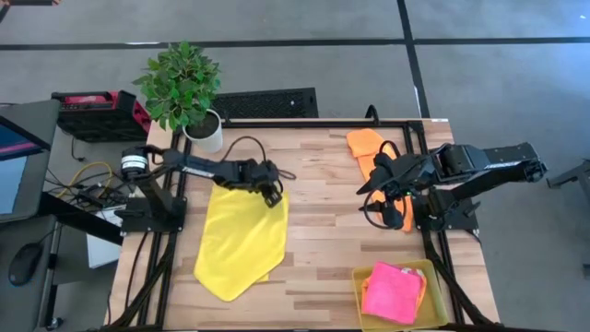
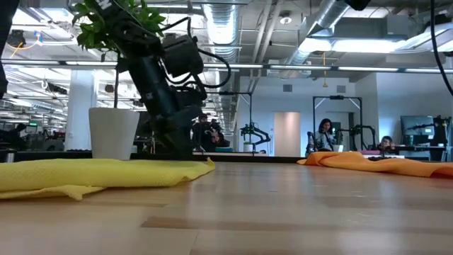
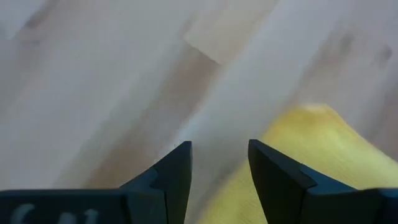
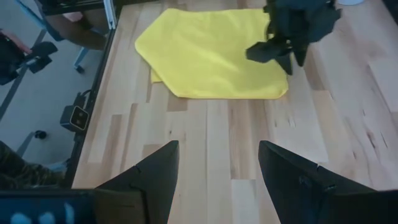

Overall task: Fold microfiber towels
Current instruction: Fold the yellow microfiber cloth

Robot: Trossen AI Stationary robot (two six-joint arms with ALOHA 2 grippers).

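A bright yellow microfiber towel [image 1: 241,239] is spread flat on the left half of the wooden desk [image 1: 318,231], with a small flap showing from under its near-right edge. The left gripper [image 1: 273,195] is lowered over the towel's far right corner; in the left wrist view its fingers [image 3: 176,171] are seen parted, with bare wood between them and the yellow cloth [image 3: 311,149] lying just beside one finger. In the low view the same arm [image 2: 164,85] is seen reaching down to the desk surface at the edge of the yellow towel [image 2: 99,173]. Whether the cloth is touched cannot be told.

The right gripper [image 1: 371,183] is held above the desk at the right side, well apart from the yellow towel, its fingers [image 4: 149,177] spread with nothing between them. An orange towel [image 1: 371,152] lies crumpled at the far right of the desk, partly under the right arm. A hot pink towel [image 1: 394,290] is folded inside a translucent yellow tray [image 1: 363,277] at the near right corner.

A potted plant [image 1: 189,92] in a white pot stands at the far left corner of the desk. People are seen seated in the room beyond, in the low view.
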